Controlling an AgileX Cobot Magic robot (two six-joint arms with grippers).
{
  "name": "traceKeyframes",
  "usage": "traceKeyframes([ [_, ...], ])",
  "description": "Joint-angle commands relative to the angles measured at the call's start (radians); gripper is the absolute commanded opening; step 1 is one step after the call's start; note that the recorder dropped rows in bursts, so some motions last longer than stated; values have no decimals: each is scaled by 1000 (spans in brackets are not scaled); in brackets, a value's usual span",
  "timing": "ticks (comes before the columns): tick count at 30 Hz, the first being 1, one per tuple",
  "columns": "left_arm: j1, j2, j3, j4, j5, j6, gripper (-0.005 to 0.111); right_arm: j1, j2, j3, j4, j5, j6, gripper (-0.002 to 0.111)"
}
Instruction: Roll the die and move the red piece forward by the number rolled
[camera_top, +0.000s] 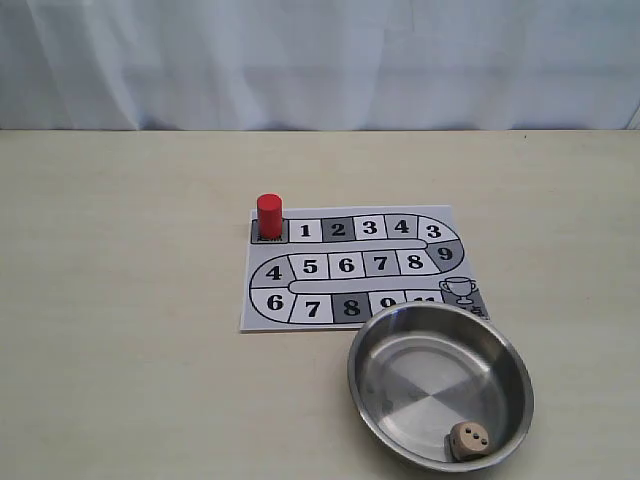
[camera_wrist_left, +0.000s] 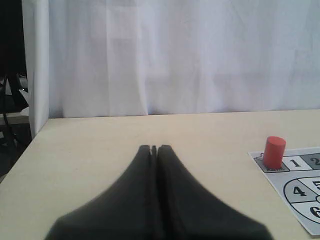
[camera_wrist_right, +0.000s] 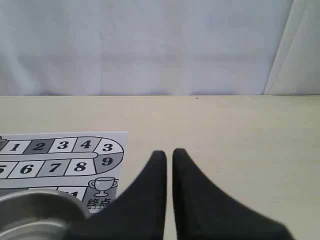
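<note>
One die (camera_top: 468, 439), one red piece (camera_top: 269, 215), one bowl (camera_top: 372, 352), one board (camera_top: 262, 312)

printed game board (camera_top: 360, 268) with numbered squares and a trophy square lies flat mid-desk, toward the near edge. steel bowl (camera_top: 400, 345) overlaps the board's near right corner. white curtain (camera_top: 320, 60) behind far edge.

Pale desk (camera_top: 120, 300) bears a printed game board (camera_top: 355, 270) near its middle; numbered squares run in a winding track, a trophy mark at the board's right end; the red piece (camera_top: 269, 215) stands upright on the dark start square at the board's far-left corner; a steel bowl (camera_top: 440, 385) overlaps the board's near-right corner, toward the desk's near edge; the die (camera_top: 468, 440) rests inside the bowl against its near wall, three pips showing on top.
</note>
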Motion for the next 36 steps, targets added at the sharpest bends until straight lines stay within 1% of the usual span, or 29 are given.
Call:
traceKeyframes([
  [1,-2,-2,3,-2,-6,-5,0,2,-4,3,-3,0,1,4],
  [10,-2,-2,3,-2,-6,-5,0,2,-4,3,-3,0,1,4],
  [13,-2,-2,3,-2,-6,-5,0,2,-4,3,-3,-42,-8,4],
  [18,-2,-2,3,-2,-6,-5,0,2,-4,3,-3,-197,-8,4],
  [23,-2,-2,3,-2,-6,-5,0,2,-4,3,25,-419,7,4],
  [26,-2,-2,3,-2,-6,-5,0,2,-4,3,30,-504,7,4],
  [27,-2,-2,3,-2,-6,-5,0,2,-4,3,30,-483,14,4],
  [28,-2,-2,3,-2,-6,-5,0,2,-4,-34,30,-418,18,4],
  [30,-2,-2,3,-2,-6,-5,0,2,-4,-104,30,-345,18,4],
  [33,-2,-2,3,-2,-6,-5,0,2,-4,-182,30,-310,27,4],
  [35,-2,-2,3,-2,-6,-5,0,2,-4,-231,84,-291,110,4],
  [36,-2,-2,3,-2,-6,-5,0,2,-4,-251,103,-286,108,4],
])
